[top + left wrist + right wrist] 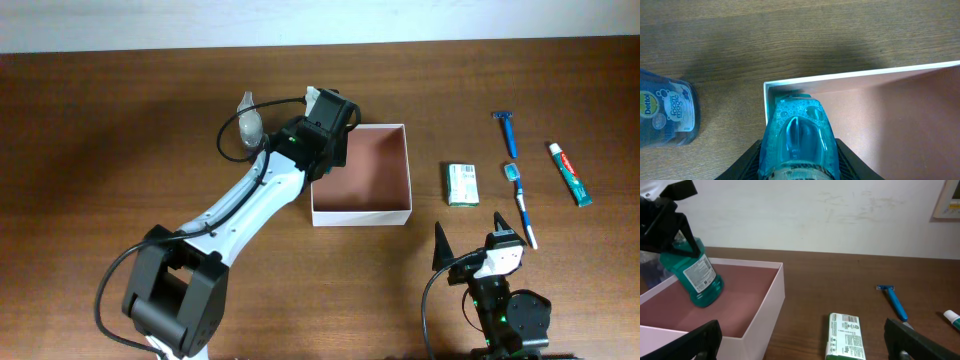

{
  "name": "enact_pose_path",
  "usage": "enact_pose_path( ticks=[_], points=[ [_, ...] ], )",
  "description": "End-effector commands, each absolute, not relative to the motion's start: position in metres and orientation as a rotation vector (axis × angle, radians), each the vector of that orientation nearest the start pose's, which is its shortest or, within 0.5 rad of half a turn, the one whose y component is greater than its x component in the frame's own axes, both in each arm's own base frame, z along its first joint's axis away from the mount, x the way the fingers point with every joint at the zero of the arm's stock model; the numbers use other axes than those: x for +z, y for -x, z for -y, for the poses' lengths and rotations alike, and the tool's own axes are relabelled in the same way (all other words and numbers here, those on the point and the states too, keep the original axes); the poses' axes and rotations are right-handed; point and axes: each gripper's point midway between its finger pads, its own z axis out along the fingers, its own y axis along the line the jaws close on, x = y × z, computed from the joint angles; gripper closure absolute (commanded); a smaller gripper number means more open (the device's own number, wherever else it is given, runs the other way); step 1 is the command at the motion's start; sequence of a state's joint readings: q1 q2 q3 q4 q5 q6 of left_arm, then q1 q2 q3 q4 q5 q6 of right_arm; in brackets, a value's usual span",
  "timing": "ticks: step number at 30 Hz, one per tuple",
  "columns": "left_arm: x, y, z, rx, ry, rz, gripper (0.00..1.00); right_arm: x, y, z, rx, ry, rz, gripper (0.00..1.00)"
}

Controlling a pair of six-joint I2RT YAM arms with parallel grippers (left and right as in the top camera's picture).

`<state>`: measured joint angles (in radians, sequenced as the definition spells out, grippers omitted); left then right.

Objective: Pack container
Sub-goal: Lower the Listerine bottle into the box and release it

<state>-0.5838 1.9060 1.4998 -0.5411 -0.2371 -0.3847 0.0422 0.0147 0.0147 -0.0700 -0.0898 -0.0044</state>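
The container [362, 216] is a square white-walled box with a pinkish inside, at the table's middle. My left gripper [325, 125] is over its far left corner, shut on a teal bottle [797, 130] of liquid. In the right wrist view the teal bottle [697, 277] hangs tilted with its base low inside the container [767, 325]; I cannot tell whether it touches the floor. The left wrist view shows the container's corner wall [865, 75] just past the bottle. My right gripper [475, 250] is open and empty near the table's front edge, right of the container.
A Dettol foam bottle [248, 125] stands on the table left of the container and also shows in the left wrist view [667, 115]. Right of the container lie a green-white packet [462, 184], a blue razor [508, 130], a toothbrush [520, 205] and a toothpaste tube [570, 172].
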Motion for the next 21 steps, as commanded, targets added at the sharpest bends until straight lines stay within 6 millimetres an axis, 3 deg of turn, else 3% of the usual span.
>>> enact_pose_path(
  ticks=[1,12,13,15,21],
  points=[
    [0.1280,-0.4468,0.2406,-0.090,-0.156,-2.458,0.69,0.1582,-0.2447,-0.0258,0.097,0.108,-1.636,0.01],
    [0.1269,-0.4469,0.2400,-0.085,-0.155,-2.459,0.68,0.1582,-0.2447,-0.0258,0.097,0.108,-1.636,0.01],
    [0.1269,-0.4469,0.2400,-0.085,-0.155,-2.459,0.67,0.1582,-0.2447,-0.0258,0.097,0.108,-1.636,0.01],
    [0.1270,-0.4470,0.2400,-0.085,-0.155,-2.459,0.55,0.1582,-0.2447,-0.0258,0.097,0.108,-1.636,0.01],
    [0.1271,-0.4471,0.2401,-0.085,-0.154,-2.458,0.53,0.1582,-0.2447,-0.0258,0.097,0.108,-1.636,0.01]
  ],
)
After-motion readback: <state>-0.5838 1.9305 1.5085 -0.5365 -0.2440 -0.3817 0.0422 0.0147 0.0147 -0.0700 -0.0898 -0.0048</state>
